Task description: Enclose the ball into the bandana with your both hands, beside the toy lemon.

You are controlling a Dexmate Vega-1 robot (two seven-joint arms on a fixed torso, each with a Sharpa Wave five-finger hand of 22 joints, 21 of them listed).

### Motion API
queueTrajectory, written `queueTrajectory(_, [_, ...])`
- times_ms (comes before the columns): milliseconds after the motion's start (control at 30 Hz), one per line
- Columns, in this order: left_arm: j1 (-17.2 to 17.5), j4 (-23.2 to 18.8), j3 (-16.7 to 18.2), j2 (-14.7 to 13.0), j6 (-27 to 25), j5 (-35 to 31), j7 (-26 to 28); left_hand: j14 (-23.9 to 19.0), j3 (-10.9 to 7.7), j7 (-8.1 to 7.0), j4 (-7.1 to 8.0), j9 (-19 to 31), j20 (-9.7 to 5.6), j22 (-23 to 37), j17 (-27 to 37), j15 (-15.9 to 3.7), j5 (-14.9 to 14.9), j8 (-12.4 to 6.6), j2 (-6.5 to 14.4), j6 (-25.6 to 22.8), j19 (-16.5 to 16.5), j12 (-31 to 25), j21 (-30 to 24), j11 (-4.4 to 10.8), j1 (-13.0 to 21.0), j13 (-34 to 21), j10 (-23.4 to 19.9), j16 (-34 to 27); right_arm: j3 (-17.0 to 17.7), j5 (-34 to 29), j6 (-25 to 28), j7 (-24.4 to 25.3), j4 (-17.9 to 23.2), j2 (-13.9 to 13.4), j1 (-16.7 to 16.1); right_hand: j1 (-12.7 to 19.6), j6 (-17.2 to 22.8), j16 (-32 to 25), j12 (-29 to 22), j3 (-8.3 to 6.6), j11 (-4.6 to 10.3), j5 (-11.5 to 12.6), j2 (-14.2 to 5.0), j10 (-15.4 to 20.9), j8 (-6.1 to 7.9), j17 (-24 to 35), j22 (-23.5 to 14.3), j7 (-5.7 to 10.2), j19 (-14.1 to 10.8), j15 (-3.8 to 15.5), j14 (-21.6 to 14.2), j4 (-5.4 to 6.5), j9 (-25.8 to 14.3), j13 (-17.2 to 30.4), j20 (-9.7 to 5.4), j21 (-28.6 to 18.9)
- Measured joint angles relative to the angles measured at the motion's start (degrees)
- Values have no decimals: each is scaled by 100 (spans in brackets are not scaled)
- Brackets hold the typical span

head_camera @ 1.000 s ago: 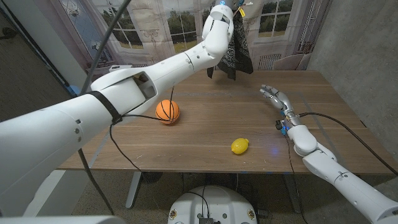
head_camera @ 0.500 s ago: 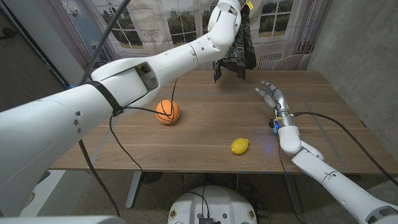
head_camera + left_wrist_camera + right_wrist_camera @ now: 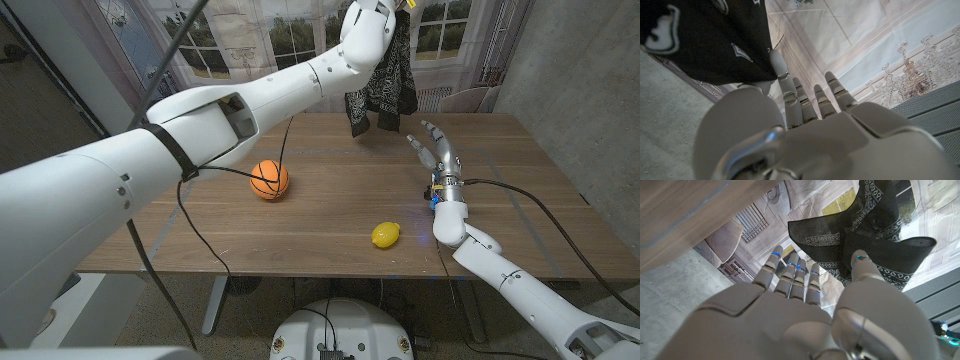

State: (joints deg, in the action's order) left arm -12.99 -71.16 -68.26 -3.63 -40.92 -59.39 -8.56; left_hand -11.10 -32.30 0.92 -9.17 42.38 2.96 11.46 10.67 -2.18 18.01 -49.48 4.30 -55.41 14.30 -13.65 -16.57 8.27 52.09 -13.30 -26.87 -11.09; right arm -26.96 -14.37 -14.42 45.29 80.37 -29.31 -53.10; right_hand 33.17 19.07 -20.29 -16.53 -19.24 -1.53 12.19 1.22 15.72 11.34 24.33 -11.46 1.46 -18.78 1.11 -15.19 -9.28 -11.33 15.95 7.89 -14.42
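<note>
My left hand is raised high over the table's far side and holds a black patterned bandana, which hangs down bunched above the tabletop. In the left wrist view the bandana hangs beside my left hand's fingers. My right hand stands lifted just right of the cloth, fingers apart and holding nothing. The right wrist view shows the bandana beyond the right hand, not touching it. An orange ball sits on the table at centre left. The yellow toy lemon lies near the front edge.
The wooden table has bare surface between ball and lemon. A black cable droops from my left arm across the table's left part. Another cable trails from my right wrist. Windows and a curtain stand behind the table.
My left hand has carried the bandana a little to the right. My right hand has moved left and away from me, closer to the hanging cloth. Ball and lemon have stayed put.
</note>
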Motion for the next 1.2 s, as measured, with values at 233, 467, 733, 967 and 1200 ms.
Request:
queueTrajectory(233, [-98, 87, -26, 103, 23, 188, -71, -8, -53, 1, -11, 25, 0, 0, 0, -8, 65, -37, -38, -18, 0, 0, 0, 0, -38, -1, 0, 0, -221, -312, 464, 27, 166, -35, 92, 330, -525, 147, 229, -14, 63, 45, 10, -471, -98, 0, 0, 14, 94, -24, 333, -14, 0, -46, -52, 24])
queueTrajectory(467, [-184, 187, -40, 207, 1, 387, -61, -8, -71, -28, -21, 26, 0, 1, 1, -8, 128, -39, -52, -51, 1, 0, 0, 2, -52, 10, -62, 0, -475, -566, 1008, -92, 318, -72, 181, 441, -772, 161, 200, 83, 29, 100, 77, -446, -109, 5, 0, -24, 183, 52, 303, 34, 0, -36, -59, 47])
queueTrajectory(733, [-248, 129, -43, 199, 28, 664, -115, -51, -145, -9, -15, 18, 32, 1, 1, -6, 232, -77, -75, -91, -31, 0, 0, -18, -75, 26, -84, 0, -551, -1090, 1222, 521, -214, 456, 258, 433, -674, -400, -318, 393, 228, 296, 238, 31, -8, 325, -1, -98, -338, 133, -825, 125, -28, 220, -260, -137])
queueTrajectory(967, [-257, -87, -33, 59, 119, 888, -335, -63, -184, -26, -22, 25, 32, 1, 1, 6, 298, -79, -126, -133, -31, 0, 0, -39, -116, 26, -104, 0, 145, -1989, 655, 1240, -1057, 1342, 237, 597, -671, -748, -436, 513, 56, 378, 132, -103, -4, 627, -15, -192, -735, 157, -1242, 145, -55, 347, -318, -270])
queueTrajectory(1200, [-220, -441, 69, -156, 226, 1107, -578, -69, -199, -20, -22, 6, 53, 1, 1, 13, 358, -79, -158, -142, -9, 34, 0, -39, -97, 26, -104, 0, 1060, -2744, 430, 1423, -1229, 2254, 161, 558, -796, -500, -246, 641, -51, 378, 172, -484, -38, 606, -15, -205, -671, 147, -656, 213, -38, 295, -256, -303])
